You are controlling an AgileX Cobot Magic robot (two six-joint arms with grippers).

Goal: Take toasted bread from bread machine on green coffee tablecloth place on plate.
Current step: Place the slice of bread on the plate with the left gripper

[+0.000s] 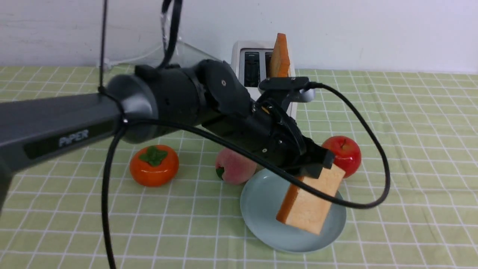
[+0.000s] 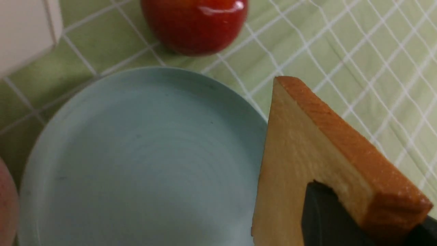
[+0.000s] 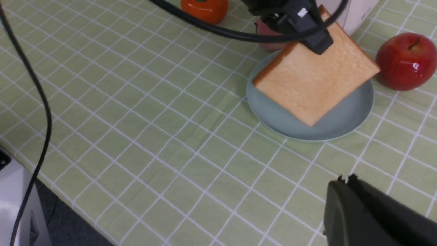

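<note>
Currently, in the front view, one slice of toast [image 1: 316, 201] is held tilted over the plate [image 1: 261, 213], while another slice [image 1: 280, 56] is left in the toaster [image 1: 237, 61]; roughly half the job seems done. In the left wrist view, the slice is pinched between slightly parted left fingers [image 2: 327, 212]. In the right wrist view, the right fingers [image 3: 358, 208] are closed on nothing.

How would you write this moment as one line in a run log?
left gripper: gripping bread slice over plate | second slice: in toaster | right gripper: shut
</note>
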